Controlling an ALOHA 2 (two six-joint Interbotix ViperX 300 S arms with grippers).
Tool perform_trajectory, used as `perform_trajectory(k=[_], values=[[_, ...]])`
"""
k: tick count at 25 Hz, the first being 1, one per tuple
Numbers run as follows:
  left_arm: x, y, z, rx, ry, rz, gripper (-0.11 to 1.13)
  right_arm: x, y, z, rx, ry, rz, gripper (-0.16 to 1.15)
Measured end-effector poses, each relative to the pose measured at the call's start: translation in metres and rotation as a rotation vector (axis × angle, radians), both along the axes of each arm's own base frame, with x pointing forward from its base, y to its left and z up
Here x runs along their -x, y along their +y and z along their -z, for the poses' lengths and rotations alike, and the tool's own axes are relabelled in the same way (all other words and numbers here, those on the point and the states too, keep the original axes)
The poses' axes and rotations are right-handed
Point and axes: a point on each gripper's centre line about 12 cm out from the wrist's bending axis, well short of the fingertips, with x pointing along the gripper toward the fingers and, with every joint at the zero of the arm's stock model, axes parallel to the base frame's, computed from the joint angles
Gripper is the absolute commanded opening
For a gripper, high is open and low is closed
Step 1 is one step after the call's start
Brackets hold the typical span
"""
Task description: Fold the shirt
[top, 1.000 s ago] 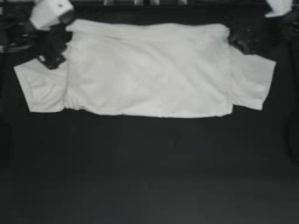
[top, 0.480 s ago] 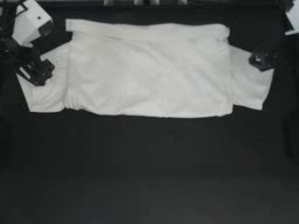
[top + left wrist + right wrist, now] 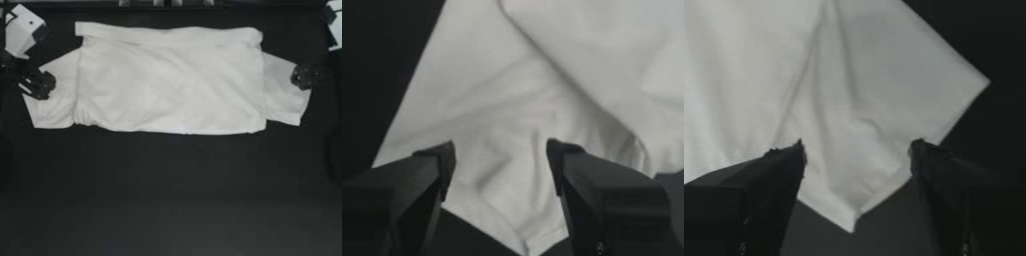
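Here, the left pincer hangs with its jaws spread wide over the outer hem of one sleeve, the white cloth showing between them, while the right pincer hangs the same way, jaws apart, over the corner of the other sleeve. Neither grips anything yet. To do this step well, each arm should likely drop straight onto its sleeve edge, pinch only the top layer near the hem, then carry it inward across the body in one low, even sweep, both sides keeping pace so the cloth does not drag askew.

Seen from above, the left pincer sits at the left sleeve and the right pincer at the right sleeve. The shirt lies flat across the far half of the dark bench, its lower portion already doubled up, both sleeves splayed outward.

Against the picture from half a second before, both arms have closed in on the sleeves: the right pincer has dropped lower along its side and the left has slid down to the sleeve's edge. The shirt itself has not shifted.
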Motion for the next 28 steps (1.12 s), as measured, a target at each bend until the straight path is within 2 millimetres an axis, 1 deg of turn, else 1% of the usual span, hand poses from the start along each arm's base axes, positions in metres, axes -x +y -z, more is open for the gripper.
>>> perform_trajectory(k=[5, 9, 15, 19, 24, 28], values=[[0.007, -0.001, 0.009, 0.017, 0.012, -0.018, 0.9, 0.002, -0.003, 0.012, -0.034, 0.004, 0.033, 0.93], [0.012, -0.004, 0.019, 0.06, 0.014, -0.051, 0.9, -0.001, -0.006, 0.019, -0.051, -0.002, 0.045, 0.93], [0.009, -0.002, 0.036, 0.104, 0.057, -0.052, 0.9, -0.001, -0.011, 0.031, -0.079, 0.025, 0.057, 0.93], [0.007, 0.0, 0.049, 0.128, 0.094, -0.038, 0.9, 0.0, -0.01, 0.038, -0.083, 0.017, 0.062, 0.93], [0.007, 0.002, 0.053, 0.137, 0.107, -0.041, 0.9, 0.003, -0.01, 0.051, -0.117, 0.032, 0.085, 0.93], [0.005, 0.003, 0.053, 0.139, 0.108, -0.04, 0.9, 0.001, -0.013, 0.056, -0.111, 0.017, 0.088, 0.93]])
